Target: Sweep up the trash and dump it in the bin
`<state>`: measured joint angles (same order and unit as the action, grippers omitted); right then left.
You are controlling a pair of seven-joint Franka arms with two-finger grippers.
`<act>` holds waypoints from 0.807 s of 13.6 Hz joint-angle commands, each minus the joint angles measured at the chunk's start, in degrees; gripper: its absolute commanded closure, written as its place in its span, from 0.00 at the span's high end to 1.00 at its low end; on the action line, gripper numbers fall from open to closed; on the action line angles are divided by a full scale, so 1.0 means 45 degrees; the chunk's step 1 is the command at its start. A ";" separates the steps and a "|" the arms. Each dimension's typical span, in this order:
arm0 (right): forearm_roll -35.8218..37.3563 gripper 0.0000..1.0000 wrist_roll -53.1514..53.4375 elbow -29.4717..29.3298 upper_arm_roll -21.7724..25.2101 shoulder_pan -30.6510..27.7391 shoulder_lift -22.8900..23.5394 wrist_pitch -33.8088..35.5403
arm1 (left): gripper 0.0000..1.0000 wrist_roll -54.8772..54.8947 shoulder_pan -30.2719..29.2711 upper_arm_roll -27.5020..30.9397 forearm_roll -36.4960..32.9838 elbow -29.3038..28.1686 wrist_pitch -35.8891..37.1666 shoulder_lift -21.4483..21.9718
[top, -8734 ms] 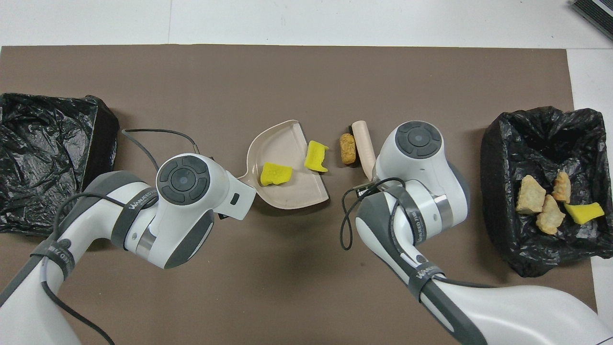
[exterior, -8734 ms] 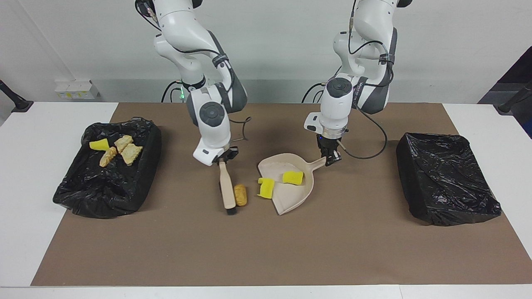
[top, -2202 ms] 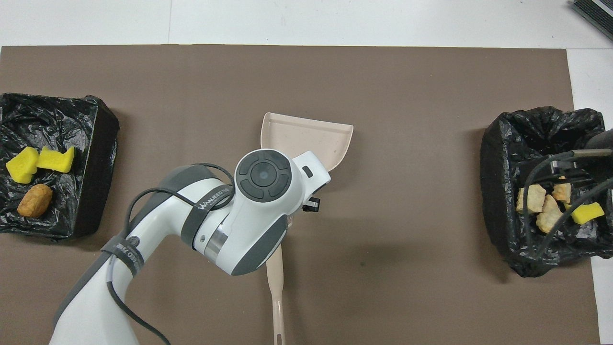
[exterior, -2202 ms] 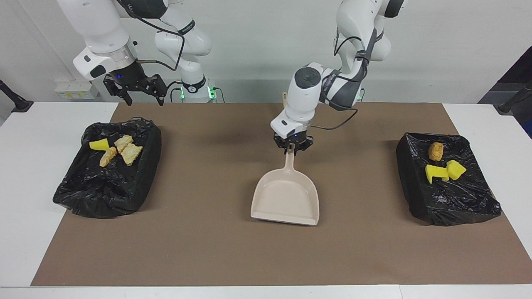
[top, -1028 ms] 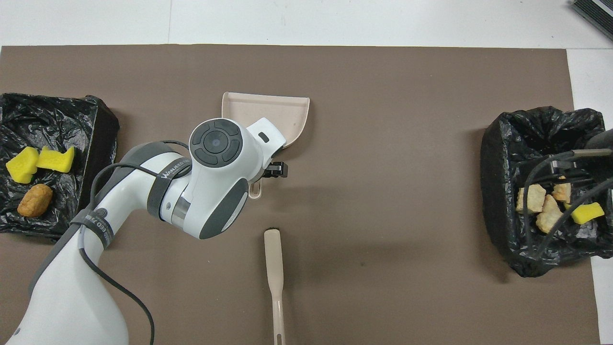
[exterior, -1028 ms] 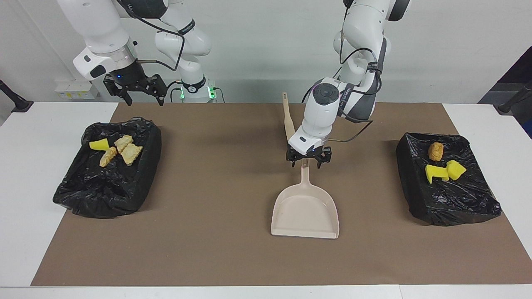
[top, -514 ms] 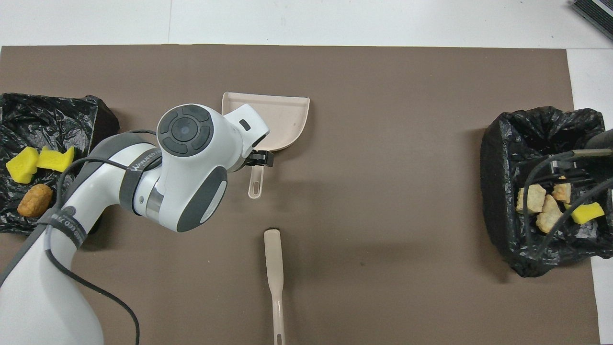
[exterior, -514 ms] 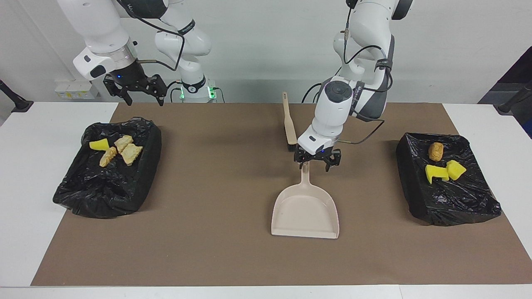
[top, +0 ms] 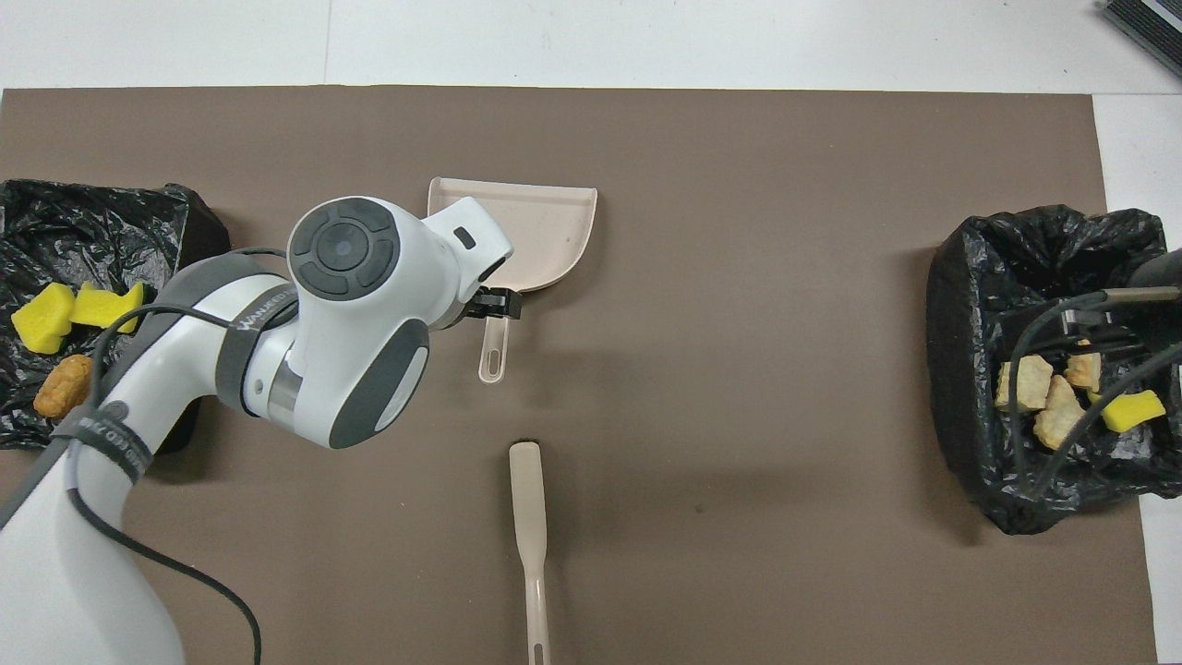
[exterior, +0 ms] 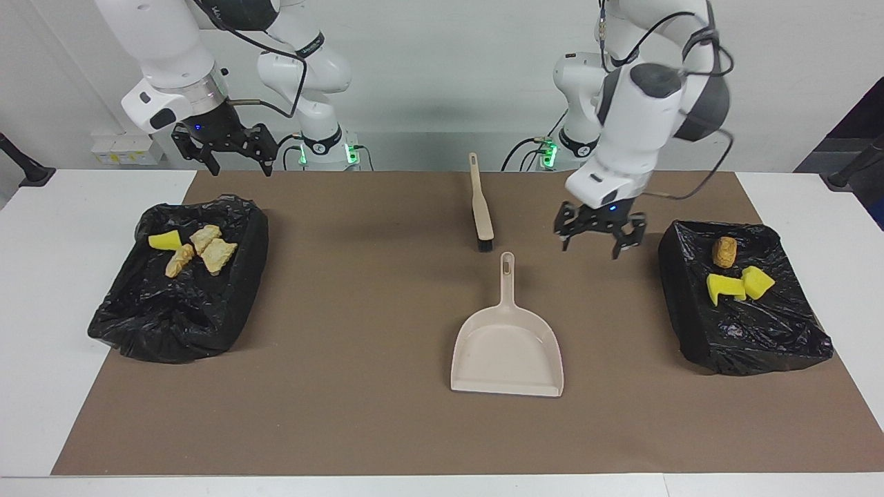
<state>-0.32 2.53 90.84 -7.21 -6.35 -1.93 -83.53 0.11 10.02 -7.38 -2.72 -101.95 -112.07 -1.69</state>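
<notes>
The trash lies in two black-lined bins. The bin (exterior: 173, 338) at the right arm's end holds a yellow sponge (exterior: 164, 240) and three pastry pieces (exterior: 218, 255). The bin (exterior: 725, 348) at the left arm's end holds two yellow sponges (exterior: 722, 288) and one pastry piece (exterior: 724, 252). The empty beige dustpan (exterior: 507, 348) lies flat mid-mat. The brush (exterior: 481, 207) lies nearer to the robots. My left gripper (exterior: 598, 238) is open and empty, raised over the mat between the dustpan handle and the bin. My right gripper (exterior: 228, 155) is open and waits above the bin at the right arm's end.
In the overhead view the left arm's wrist covers part of the dustpan (top: 545, 222). The brush (top: 528, 508) lies just nearer to the robots than the dustpan's handle. A brown mat (exterior: 345, 414) covers most of the white table.
My left gripper has let go of the dustpan handle, risen and moved toward the left arm's end. The dustpan lies still. The right arm has risen and opened its gripper.
</notes>
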 commanded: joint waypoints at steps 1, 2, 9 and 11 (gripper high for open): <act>-0.0241 1.00 -0.0250 0.0282 -0.0057 -0.0170 -0.0234 -0.0168 | 1.00 0.1494 -0.0953 -0.0098 -0.0119 0.0911 0.1461 0.0415; -0.0241 1.00 -0.0250 0.0282 -0.0057 -0.0170 -0.0215 -0.0168 | 1.00 0.1982 -0.1304 -0.0098 -0.0100 0.1400 0.2065 0.0415; -0.0241 1.00 -0.0270 0.0282 -0.0057 -0.0170 -0.0215 -0.0168 | 1.00 0.3802 -0.3064 0.0019 0.0076 0.2537 0.3595 0.0649; -0.0241 1.00 -0.0250 0.0282 -0.0057 -0.0151 -0.0234 -0.0168 | 1.00 0.4037 -0.3416 0.0019 0.0173 0.2537 0.3614 0.0650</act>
<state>-0.32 2.53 90.84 -7.21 -6.35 -1.93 -83.53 16.68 -3.64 -6.83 -2.62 -91.28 -97.15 1.06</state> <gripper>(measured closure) 0.000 0.000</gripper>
